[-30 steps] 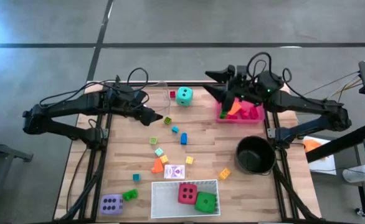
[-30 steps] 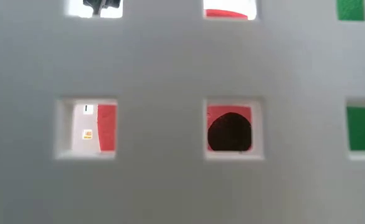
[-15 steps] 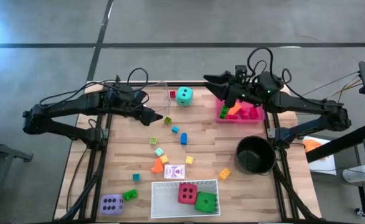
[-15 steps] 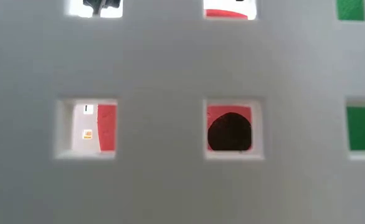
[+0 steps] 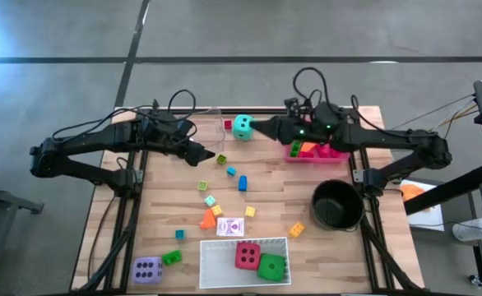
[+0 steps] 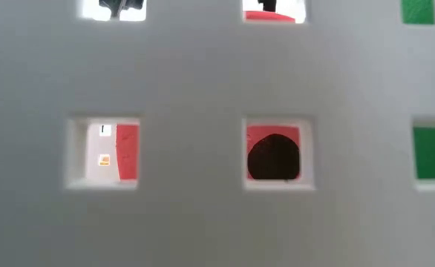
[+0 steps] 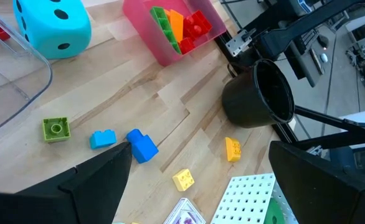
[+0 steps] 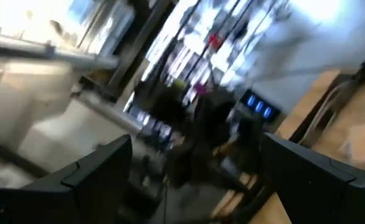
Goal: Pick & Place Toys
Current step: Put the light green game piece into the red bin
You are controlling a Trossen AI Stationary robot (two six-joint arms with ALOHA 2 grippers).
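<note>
Right gripper (image 5: 256,126), jaws apart and empty, moves high above the table, while left gripper (image 5: 211,155), jaws apart, waits.

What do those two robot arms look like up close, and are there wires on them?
Both arms are matte black, built of long slim segments. The left gripper and right gripper each taper to two pointed dark fingers. Black cables loop above both wrists, and small green lights glow on the right arm.
</note>
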